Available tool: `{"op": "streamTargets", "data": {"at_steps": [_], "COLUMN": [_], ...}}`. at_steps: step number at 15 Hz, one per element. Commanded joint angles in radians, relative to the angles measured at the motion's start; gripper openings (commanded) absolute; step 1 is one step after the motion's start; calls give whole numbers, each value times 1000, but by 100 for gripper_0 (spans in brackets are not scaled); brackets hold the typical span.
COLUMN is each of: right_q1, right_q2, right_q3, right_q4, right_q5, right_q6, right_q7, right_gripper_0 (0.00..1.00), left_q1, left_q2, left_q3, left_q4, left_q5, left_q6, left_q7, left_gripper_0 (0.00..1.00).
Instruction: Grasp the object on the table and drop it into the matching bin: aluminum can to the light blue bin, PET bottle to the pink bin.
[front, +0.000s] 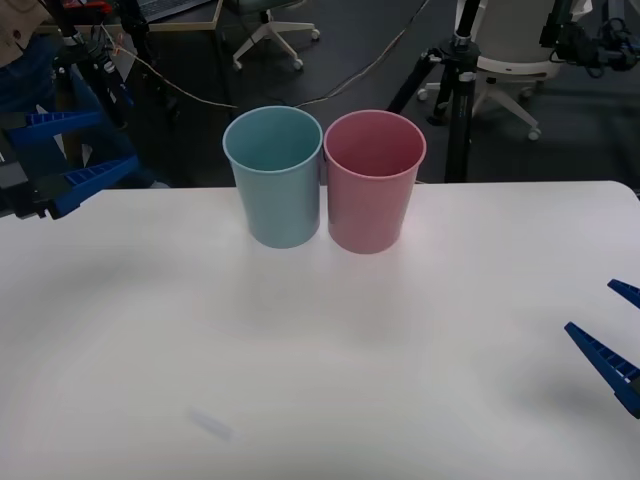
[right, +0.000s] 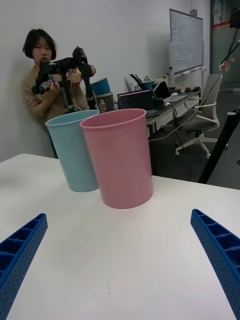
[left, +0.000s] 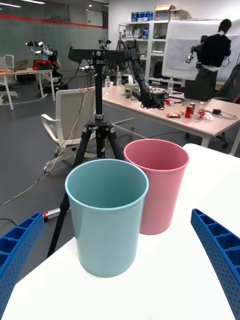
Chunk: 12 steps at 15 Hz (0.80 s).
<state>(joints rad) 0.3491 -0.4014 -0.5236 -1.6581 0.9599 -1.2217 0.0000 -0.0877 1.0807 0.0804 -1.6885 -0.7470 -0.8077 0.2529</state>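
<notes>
Both tools, left (front: 70, 150) and right (front: 615, 330), gape wide and empty over the tabletop (front: 300, 350) before blue bin (front: 273, 175) and pink bin (front: 373, 180); no bottle on the table, so the task seems finished or awaiting an object.

The light blue bin (front: 273, 178) and the pink bin (front: 373, 183) look smooth matt plastic on the table's (front: 300, 350) smooth white top.

Dark grey floor (front: 350, 40) with loose cables. A black tripod (front: 455, 90) stands behind the table, flanked by 2 white swivel chairs (front: 510, 70). Desks (left: 165, 107) carry clutter; a whiteboard (right: 186, 40) hangs on the white wall (right: 115, 40)
</notes>
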Motion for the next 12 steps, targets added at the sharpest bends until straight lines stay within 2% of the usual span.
{"op": "streamTargets", "data": {"at_steps": [1,7,11,12], "right_q1": [0,0,0,0], "right_q2": [0,0,0,0], "right_q3": [0,0,0,0], "right_q4": [0,0,0,0], "right_q5": [0,0,0,0], "right_q6": [0,0,0,0], "right_q7": [0,0,0,0], "right_gripper_0": [100,100,100,100], "left_q1": [115,270,287,287], "left_q2": [-48,-254,-443,-509], "left_q3": [90,314,429,455], "left_q4": [-59,-122,-122,-125], "left_q5": [-32,-190,-331,-362], "left_q6": [-16,-110,-225,-269], "left_q7": [6,52,75,77], "left_gripper_0": [100,100,100,100]}}
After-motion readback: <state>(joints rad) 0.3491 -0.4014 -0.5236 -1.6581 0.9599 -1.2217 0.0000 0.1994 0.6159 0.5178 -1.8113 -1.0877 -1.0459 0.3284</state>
